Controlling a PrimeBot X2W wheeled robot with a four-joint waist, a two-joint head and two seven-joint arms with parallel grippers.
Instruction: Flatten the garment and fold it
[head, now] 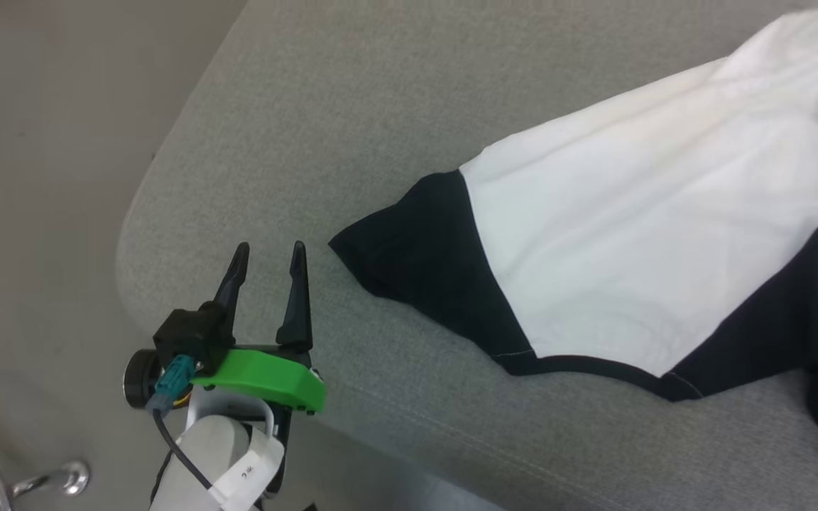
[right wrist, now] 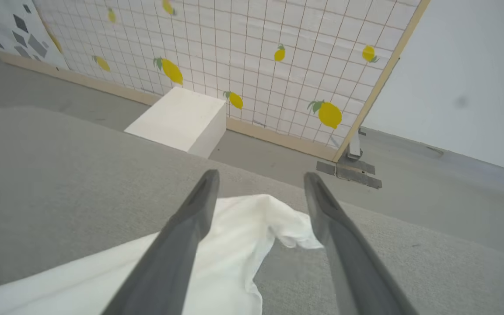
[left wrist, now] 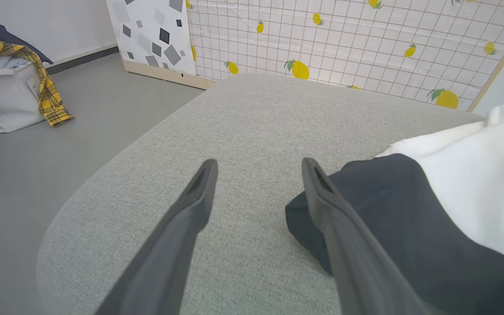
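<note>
Right wrist view: white box [right wrist: 177,120] on floor [right wrist: 431,197] beyond garment [right wrist: 230,267]

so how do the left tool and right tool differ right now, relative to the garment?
The left tool sits over bare grey cushion, just beside the black sleeve of the garment. The right tool sits over the garment's white edge.
The cloth by the left tool lies fairly flat, while the cloth under the right tool is bunched and curled.
Shared: both tools stand open, and neither grips cloth.
</note>
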